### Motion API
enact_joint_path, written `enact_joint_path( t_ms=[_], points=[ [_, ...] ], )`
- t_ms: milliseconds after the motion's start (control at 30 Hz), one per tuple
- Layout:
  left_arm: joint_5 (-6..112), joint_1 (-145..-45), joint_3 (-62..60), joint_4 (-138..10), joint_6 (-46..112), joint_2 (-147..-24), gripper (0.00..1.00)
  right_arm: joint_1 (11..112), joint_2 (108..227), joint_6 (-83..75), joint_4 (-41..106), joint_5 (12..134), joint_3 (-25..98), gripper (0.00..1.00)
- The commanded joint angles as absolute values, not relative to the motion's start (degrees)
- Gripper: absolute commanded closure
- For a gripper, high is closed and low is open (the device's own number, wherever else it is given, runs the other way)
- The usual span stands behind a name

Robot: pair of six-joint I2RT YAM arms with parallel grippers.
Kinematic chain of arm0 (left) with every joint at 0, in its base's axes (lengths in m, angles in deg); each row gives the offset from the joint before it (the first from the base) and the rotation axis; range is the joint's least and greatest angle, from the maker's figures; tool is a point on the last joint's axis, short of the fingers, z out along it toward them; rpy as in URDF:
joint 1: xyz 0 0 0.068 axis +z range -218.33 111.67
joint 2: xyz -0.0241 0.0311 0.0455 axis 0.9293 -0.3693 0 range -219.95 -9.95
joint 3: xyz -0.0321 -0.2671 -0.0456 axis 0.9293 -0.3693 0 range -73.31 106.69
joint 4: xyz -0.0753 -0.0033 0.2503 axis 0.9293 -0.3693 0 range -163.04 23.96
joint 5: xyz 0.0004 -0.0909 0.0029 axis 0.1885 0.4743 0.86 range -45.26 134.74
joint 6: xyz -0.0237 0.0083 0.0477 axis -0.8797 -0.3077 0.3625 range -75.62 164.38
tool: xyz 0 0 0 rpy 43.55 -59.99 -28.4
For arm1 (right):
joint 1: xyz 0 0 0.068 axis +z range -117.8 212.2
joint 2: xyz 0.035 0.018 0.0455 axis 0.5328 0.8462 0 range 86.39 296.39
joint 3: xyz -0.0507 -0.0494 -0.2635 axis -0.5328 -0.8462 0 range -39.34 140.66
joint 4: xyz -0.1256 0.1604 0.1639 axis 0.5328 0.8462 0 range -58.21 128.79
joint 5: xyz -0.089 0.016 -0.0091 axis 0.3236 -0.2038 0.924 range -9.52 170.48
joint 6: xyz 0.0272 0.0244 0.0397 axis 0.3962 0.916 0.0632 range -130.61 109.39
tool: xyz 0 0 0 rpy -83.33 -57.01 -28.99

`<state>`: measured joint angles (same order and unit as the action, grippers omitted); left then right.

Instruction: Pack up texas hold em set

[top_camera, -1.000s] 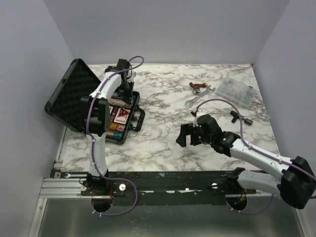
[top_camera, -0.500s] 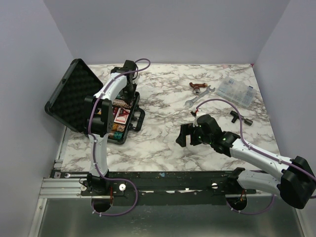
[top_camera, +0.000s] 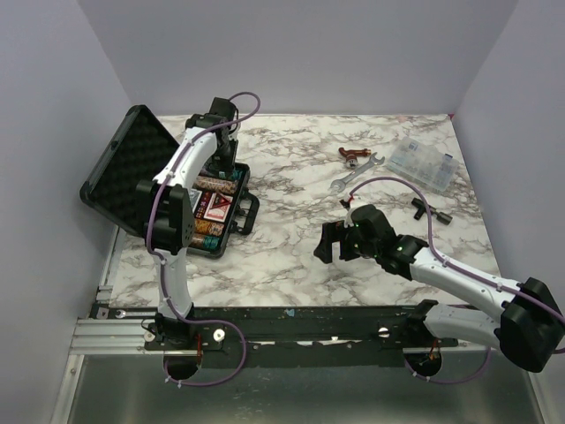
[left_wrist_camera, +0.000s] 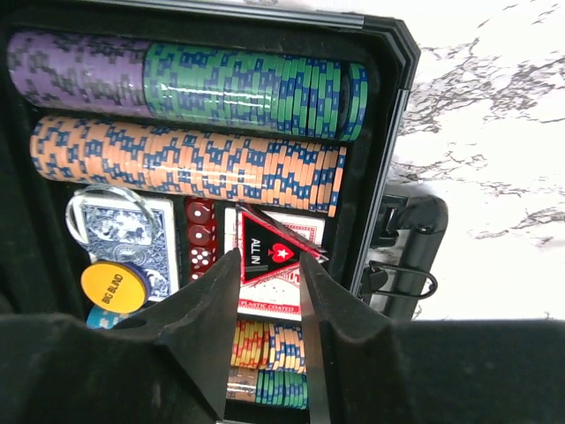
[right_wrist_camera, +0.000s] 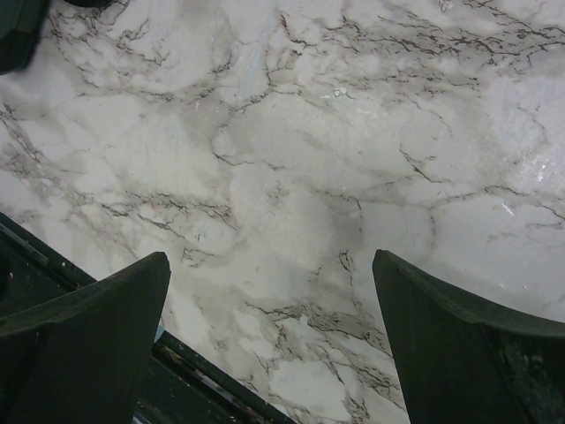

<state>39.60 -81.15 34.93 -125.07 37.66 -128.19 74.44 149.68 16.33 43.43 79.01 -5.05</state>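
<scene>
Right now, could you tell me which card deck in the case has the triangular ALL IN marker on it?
The red deck, beside the dice; the blue deck carries round discs instead.

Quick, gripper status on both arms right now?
Left gripper: open a little, empty, above the triangular disc in the case.
Right gripper: wide open, empty, over the table.

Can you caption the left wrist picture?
Left end effector over the All In triangle in the chip-filled case.
</scene>
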Motion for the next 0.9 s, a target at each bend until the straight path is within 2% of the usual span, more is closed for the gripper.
enact_joint_path(
  t_ms=[0, 100, 167, 233, 467, 800, 867],
  points=[
    [42.0, -80.8, 34.6, -123.8, 37.3, -126.0, 0.66, 74.1, 150.3, 15.4, 42.4, 78.0, -5.2, 0.00],
    [43.9, -80.8, 36.3, -124.6, 37.3, -128.0, 0.68, 74.1, 150.6, 15.4, 42.4, 77.9, -5.1, 0.00],
    [46.4, -80.7, 36.8, -124.4, 37.1, -129.1, 0.77, 74.1, 150.7, 15.4, 42.4, 77.9, -5.1, 0.00],
    [47.4, -80.7, 37.3, -124.2, 36.7, -130.5, 0.79, 74.1, 150.7, 15.5, 42.4, 77.9, -5.1, 0.00],
    [46.8, -80.9, 41.1, -127.4, 36.5, -136.9, 0.81, 74.1, 149.7, 15.5, 42.4, 77.9, -5.5, 0.00],
    [45.2, -81.1, 38.5, -125.9, 36.5, -130.9, 0.81, 74.1, 149.2, 15.5, 42.4, 77.8, -5.6, 0.00],
    [45.2, -80.9, 37.4, -125.1, 36.1, -128.0, 0.77, 74.1, 149.2, 15.5, 42.4, 77.8, -5.5, 0.00]
  ],
)
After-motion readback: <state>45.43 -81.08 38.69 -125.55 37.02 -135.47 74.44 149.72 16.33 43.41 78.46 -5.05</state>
